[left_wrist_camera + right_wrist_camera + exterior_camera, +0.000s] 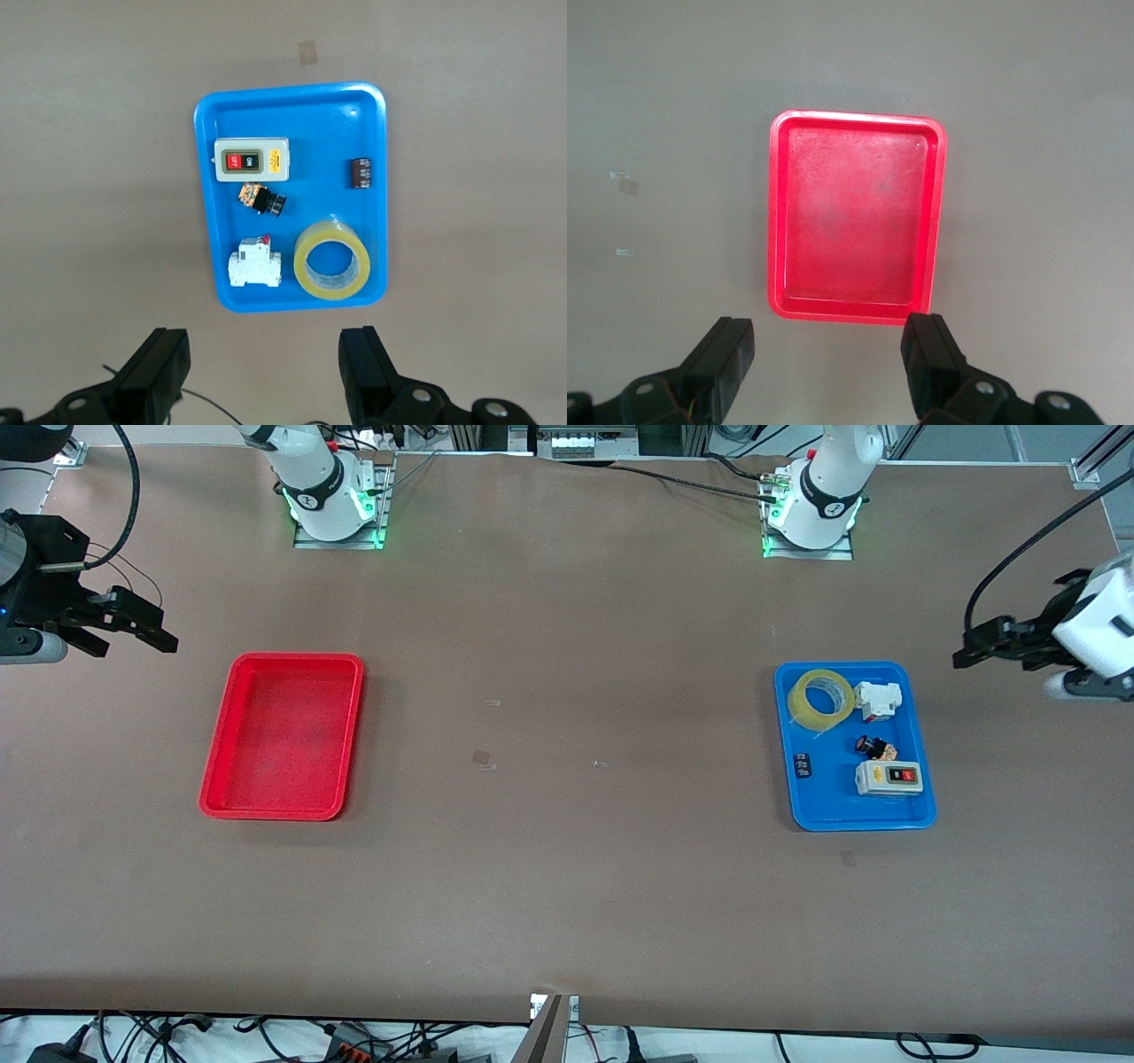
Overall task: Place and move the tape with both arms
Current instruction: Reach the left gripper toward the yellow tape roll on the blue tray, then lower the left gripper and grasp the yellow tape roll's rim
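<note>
Front view: you see translucent yellow ring-shaped tape roll [821, 700] lying flat, hole facing up, in blue plastic tray [921, 817] corner nearest left arm's base, beside white breaker block [878, 701].

Left wrist view: your left gripper [263, 372] hangs spread wide, empty, over table beside the tray.

Right wrist view: your right gripper [828, 367] likewise gaping, empty, near red plastic tray [776, 221].

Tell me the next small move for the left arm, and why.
Probably bring the left end effector over the tape and lower it. It hangs open at the table's edge, holding nothing, and the tape lies flat in the blue tray, untouched. The right end effector waits open near the red tray.
</note>
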{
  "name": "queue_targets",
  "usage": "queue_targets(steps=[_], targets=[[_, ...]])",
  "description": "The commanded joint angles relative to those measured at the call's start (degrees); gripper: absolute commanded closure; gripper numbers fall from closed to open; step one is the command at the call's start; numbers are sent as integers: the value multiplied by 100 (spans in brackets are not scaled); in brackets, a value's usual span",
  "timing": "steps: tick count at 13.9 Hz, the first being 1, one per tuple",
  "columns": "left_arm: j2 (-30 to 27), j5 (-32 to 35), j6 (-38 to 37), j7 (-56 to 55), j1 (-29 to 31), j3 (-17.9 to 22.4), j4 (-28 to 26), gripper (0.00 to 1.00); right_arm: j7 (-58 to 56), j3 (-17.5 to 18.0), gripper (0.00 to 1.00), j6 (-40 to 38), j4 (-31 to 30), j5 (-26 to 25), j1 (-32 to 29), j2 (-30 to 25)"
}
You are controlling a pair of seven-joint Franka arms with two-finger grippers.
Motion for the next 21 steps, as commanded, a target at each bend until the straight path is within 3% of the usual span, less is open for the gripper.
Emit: queue_targets(steps=[1,7,11,15,16,17,18,19,21], targets=[[-163,8,883,31,71,-43,-1053,0,-103,-3,0,-94,13,-38,32,-77],[3,-18,3361,22,71,-51,-3224,0,-68,-3,0,-85,22,-29,32,-68],[767,-132,3681,13,45,-95,-3333,0,-77,-3,0,-94,22,-29,32,-68],[1234,-677,3673,22,27,-104,-3324,0,-85,-3,0,-103,22,-29,32,-76],[1278,-686,3673,22,27,-104,-3315,11,-85,-3,0,-103,22,-29,32,-68],[1296,-721,3638,22,36,-113,-3315,50,-68,-3,0,-111,22,-29,32,-68],[1296,-739,3611,39,44,-113,-3315,78,-59,-3,0,-129,22,-29,32,-68],[1270,-739,3576,48,62,-113,-3298,96,-59,-3,0,-129,22,-29,32,-68],[1209,-739,3139,110,71,-122,-3036,100,-59,-3,0,-129,22,-29,32,-68]])
